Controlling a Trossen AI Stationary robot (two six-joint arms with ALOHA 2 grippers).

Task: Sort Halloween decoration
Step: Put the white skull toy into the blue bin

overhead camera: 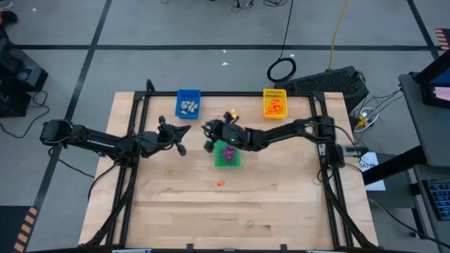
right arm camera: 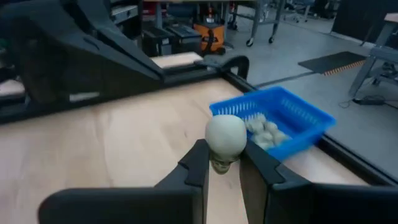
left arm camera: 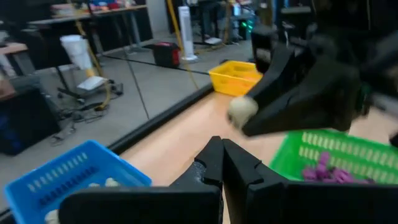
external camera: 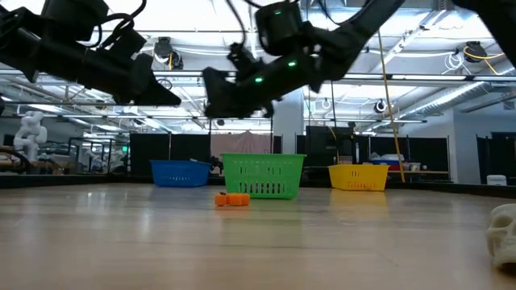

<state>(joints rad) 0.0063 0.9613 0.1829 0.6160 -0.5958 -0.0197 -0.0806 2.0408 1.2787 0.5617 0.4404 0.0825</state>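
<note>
My right gripper (right arm camera: 222,155), over the table's middle just beyond the green tray (overhead camera: 227,156), is shut on a pale skull trinket (right arm camera: 225,134). The blue tray (right arm camera: 273,124) ahead of it holds several pale trinkets. Purple trinkets (left arm camera: 323,169) lie in the green tray, and orange ones fill the yellow tray (overhead camera: 275,103). One orange trinket (overhead camera: 221,183) lies on the table nearer than the green tray. Another pale skull (external camera: 504,234) lies near the front edge. My left gripper (left arm camera: 222,165) hangs shut and empty to the left of the right one. My right gripper pinches the skull's lower part (right arm camera: 222,164) between its two fingertips. The round crown (right arm camera: 225,129) stands up above the fingers. The fingers lie nearly level and come from the table's right side. The skull is lifted clear of the table, upright.
The three trays stand apart: blue (overhead camera: 188,103) at far left, yellow at far right, green in the middle. Black frame rails (overhead camera: 140,119) run along the table's edges. Bare wood lies toward the near edge.
</note>
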